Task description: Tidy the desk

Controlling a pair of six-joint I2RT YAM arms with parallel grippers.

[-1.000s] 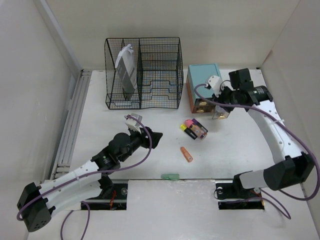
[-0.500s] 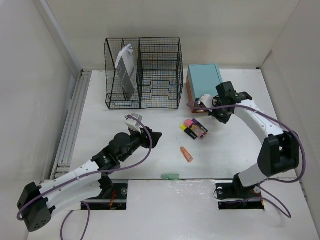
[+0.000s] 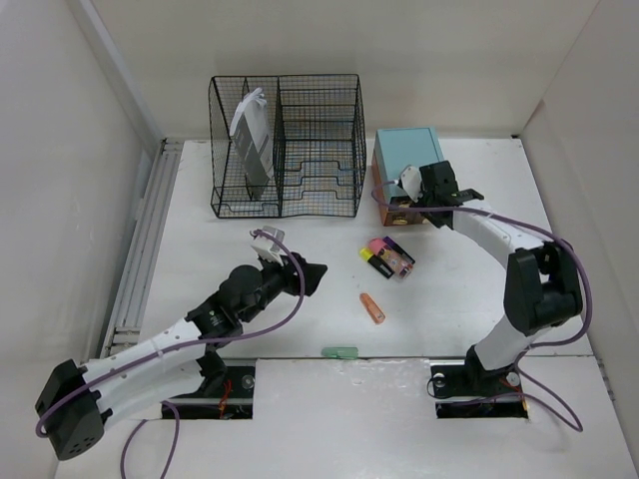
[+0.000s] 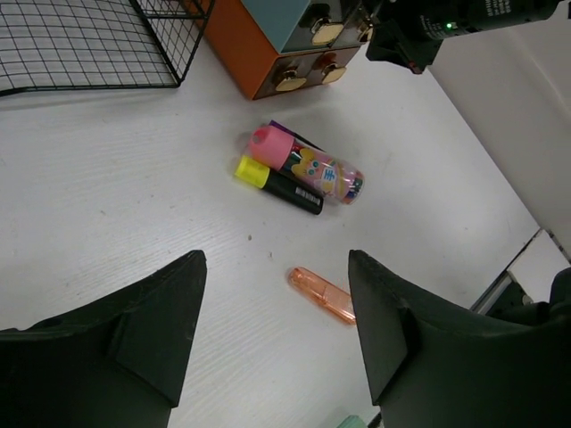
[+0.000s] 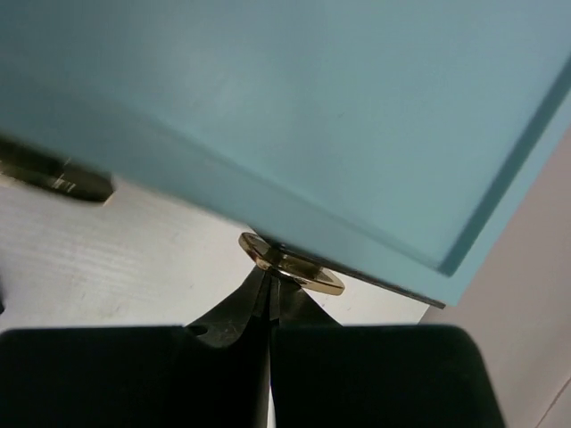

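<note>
The white desk (image 3: pixel 300 329) holds a pink-capped marker (image 3: pixel 387 253) and a yellow-capped highlighter (image 3: pixel 377 262) side by side at the middle, with an orange cap (image 3: pixel 372 308) nearer the front. My left gripper (image 3: pixel 315 271) is open and empty, hovering left of them; in the left wrist view the gripper (image 4: pixel 277 267) frames the orange cap (image 4: pixel 321 294), with the markers (image 4: pixel 303 169) beyond. My right gripper (image 3: pixel 424 195) is shut at the front of the teal-topped drawer box (image 3: pixel 409 155). In the right wrist view its tips (image 5: pixel 270 281) touch a gold drawer knob (image 5: pixel 290 265).
A black wire rack (image 3: pixel 290 140) with a grey-and-white packet (image 3: pixel 252 140) in its left slot stands at the back. A small green piece (image 3: pixel 339 351) lies at the desk's front edge. White walls border the desk at the back, left and right.
My right gripper has moved back toward the drawer box, from out in front of it to right against its front. My left arm has barely moved.
</note>
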